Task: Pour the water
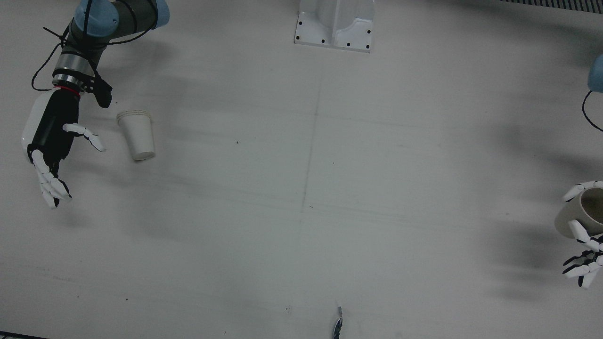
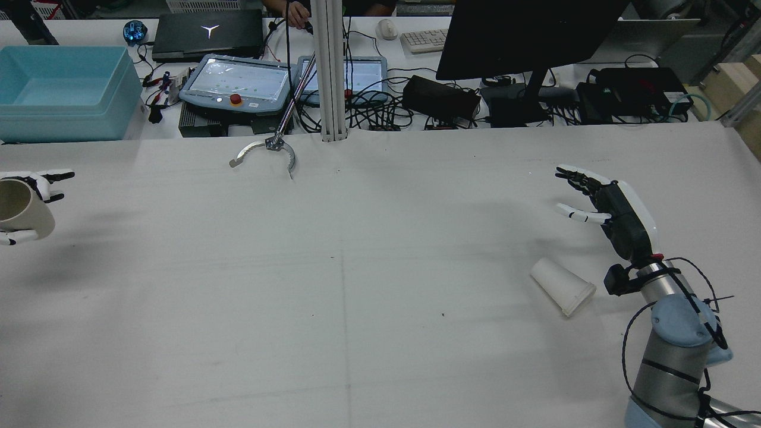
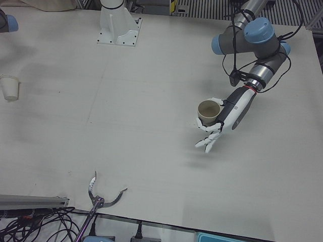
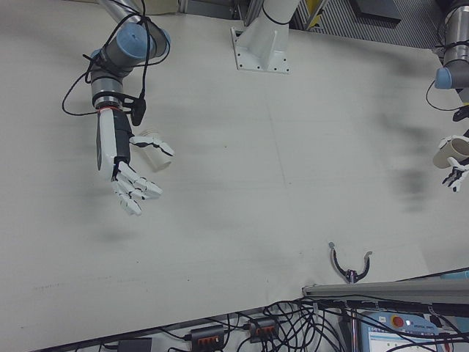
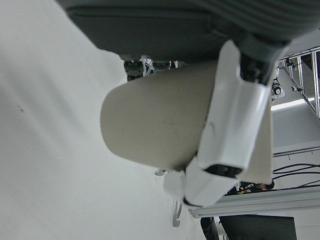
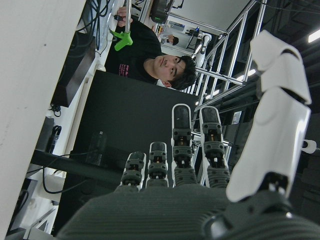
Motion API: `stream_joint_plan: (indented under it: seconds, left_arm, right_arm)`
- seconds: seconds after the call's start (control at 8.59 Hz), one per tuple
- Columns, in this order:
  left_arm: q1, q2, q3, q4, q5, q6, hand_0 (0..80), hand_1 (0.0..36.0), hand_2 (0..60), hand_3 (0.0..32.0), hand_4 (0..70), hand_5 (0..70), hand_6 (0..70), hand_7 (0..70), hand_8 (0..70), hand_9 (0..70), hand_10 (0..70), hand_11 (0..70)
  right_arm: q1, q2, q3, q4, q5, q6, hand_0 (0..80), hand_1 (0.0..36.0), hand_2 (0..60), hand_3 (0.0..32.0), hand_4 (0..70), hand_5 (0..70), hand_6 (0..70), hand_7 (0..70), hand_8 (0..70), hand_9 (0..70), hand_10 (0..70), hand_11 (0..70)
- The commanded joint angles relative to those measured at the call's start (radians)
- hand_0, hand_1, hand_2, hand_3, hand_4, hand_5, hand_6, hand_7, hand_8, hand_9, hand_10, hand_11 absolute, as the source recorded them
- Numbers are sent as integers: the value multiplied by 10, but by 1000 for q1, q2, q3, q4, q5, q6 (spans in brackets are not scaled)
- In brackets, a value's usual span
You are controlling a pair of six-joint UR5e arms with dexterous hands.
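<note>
My left hand (image 3: 218, 122) is shut on a beige paper cup (image 3: 207, 112) and holds it above the table, mouth up and a little tilted. The same cup shows at the right edge of the front view (image 1: 582, 211), at the left edge of the rear view (image 2: 18, 209) and close up in the left hand view (image 5: 165, 122). A white paper cup (image 1: 136, 134) lies on its side on the table; it also shows in the rear view (image 2: 562, 286). My right hand (image 1: 52, 150) hovers open beside and above it, fingers spread, not touching it.
A metal claw tool (image 2: 264, 152) lies near the table's far edge by a vertical post (image 2: 329, 71). The arm pedestal (image 1: 335, 23) stands at the robot's side. Beyond the table are a monitor (image 2: 529, 35), pendants, cables and a blue bin (image 2: 62, 92).
</note>
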Motion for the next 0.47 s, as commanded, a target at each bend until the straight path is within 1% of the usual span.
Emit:
stream_joint_plan:
  seconds: [0.0, 0.12, 0.23, 0.35]
  left_arm:
    - [-79, 94, 268, -252, -10, -10, 800, 360, 600, 0, 574, 700, 118, 132, 41, 12, 77, 154]
    - [-79, 91, 365, -328, -12, -8, 800, 360, 600, 0, 582, 700, 120, 134, 43, 12, 77, 154]
    - [-79, 85, 482, -423, -35, -19, 800, 360, 600, 0, 591, 700, 119, 132, 43, 12, 77, 153]
    - [-77, 80, 562, -484, -59, -45, 800, 360, 600, 0, 587, 700, 122, 130, 44, 12, 81, 159]
  right_arm:
    - [40, -17, 57, -4, -26, -15, 525, 186, 244, 0, 359, 115, 388, 318, 127, 97, 71, 116]
    - [29, -17, 48, -4, -27, -16, 527, 187, 245, 0, 364, 115, 387, 323, 129, 103, 67, 111]
    - [17, -13, 42, -6, -29, -16, 527, 187, 251, 0, 363, 116, 393, 329, 137, 116, 68, 112]
    - [17, -11, 42, -6, -32, -16, 526, 187, 253, 0, 373, 117, 402, 340, 141, 122, 68, 113]
